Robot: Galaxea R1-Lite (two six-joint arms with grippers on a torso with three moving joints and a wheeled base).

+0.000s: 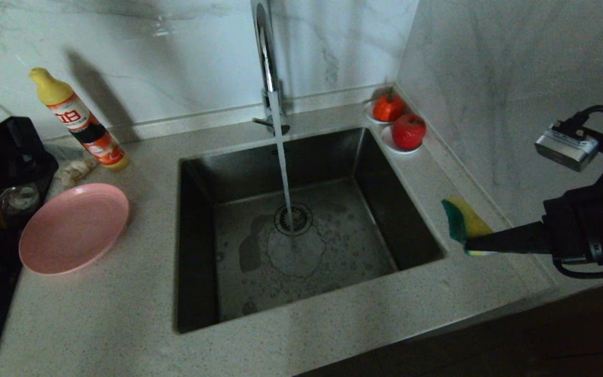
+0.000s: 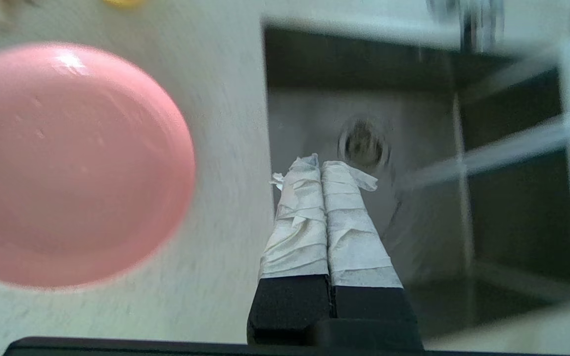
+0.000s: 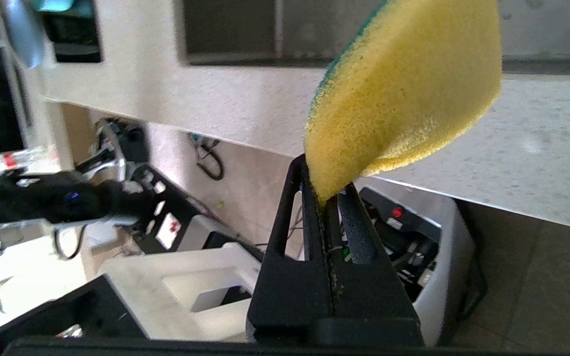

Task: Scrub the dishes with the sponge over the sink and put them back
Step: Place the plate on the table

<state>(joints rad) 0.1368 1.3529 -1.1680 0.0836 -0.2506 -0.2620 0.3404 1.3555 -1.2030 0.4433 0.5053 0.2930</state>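
The pink plate [image 1: 74, 228] lies flat on the counter left of the sink [image 1: 197, 235], and the left wrist view also shows the plate [image 2: 67, 163]. Water runs from the chrome tap [image 1: 267, 63] onto the drain. My right gripper [image 1: 469, 245] hovers over the counter right of the sink, shut on the yellow and green sponge [image 1: 462, 220]. The right wrist view shows that gripper [image 3: 324, 185] pinching a corner of the sponge [image 3: 403, 94]. My left gripper [image 2: 320, 163], with white-wrapped fingers, is shut on nothing above the counter left of the sink, near the plate. It is at the far left of the head view.
An orange detergent bottle [image 1: 79, 123] and a beige cloth wad [image 1: 76, 170] sit behind the plate. My black left gripper is at the far left. Two white saucers with red fruit [image 1: 409, 131] stand at the sink's back right corner, by the marble wall.
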